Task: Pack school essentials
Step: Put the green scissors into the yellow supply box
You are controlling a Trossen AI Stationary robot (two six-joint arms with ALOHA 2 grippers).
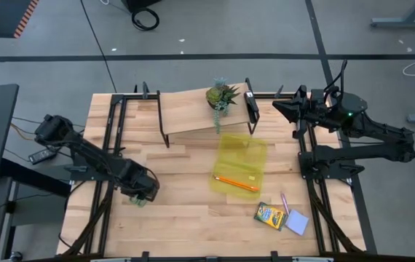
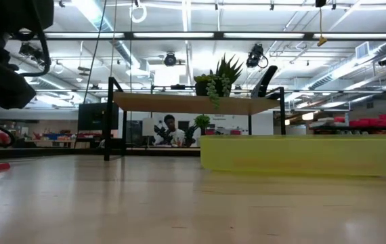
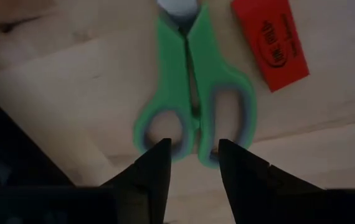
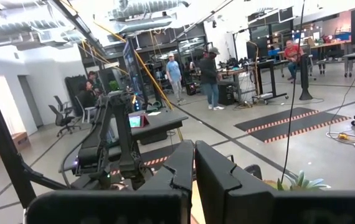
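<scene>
The green-handled scissors (image 3: 190, 93) lie flat on the wooden table beside a red eraser (image 3: 271, 40). My left gripper (image 3: 194, 149) is open and points down over the scissors' handle loops, one fingertip at each loop; in the high view it (image 1: 140, 192) is at the table's left-middle. An orange pencil (image 1: 235, 183) lies on the translucent yellow pouch (image 1: 240, 166). The crayon box (image 1: 269, 215), pink pen (image 1: 285, 202) and pale blue notepad (image 1: 297, 222) lie near the right front. My right gripper (image 4: 194, 163) is shut and waits at the far right (image 1: 280, 109). My left gripper comes from above, its open fingers (image 3: 162, 155) standing across the scissors' handle end (image 3: 172, 142). I cannot tell whether the fingertips touch the loops. The scissors lie flat on the table.
A low wooden shelf (image 1: 193, 110) on black legs stands at the far middle, with a small potted spiky plant (image 1: 222, 96) on it. Black frame rails (image 1: 113, 131) run along both table sides. People stand in the room beyond the table.
</scene>
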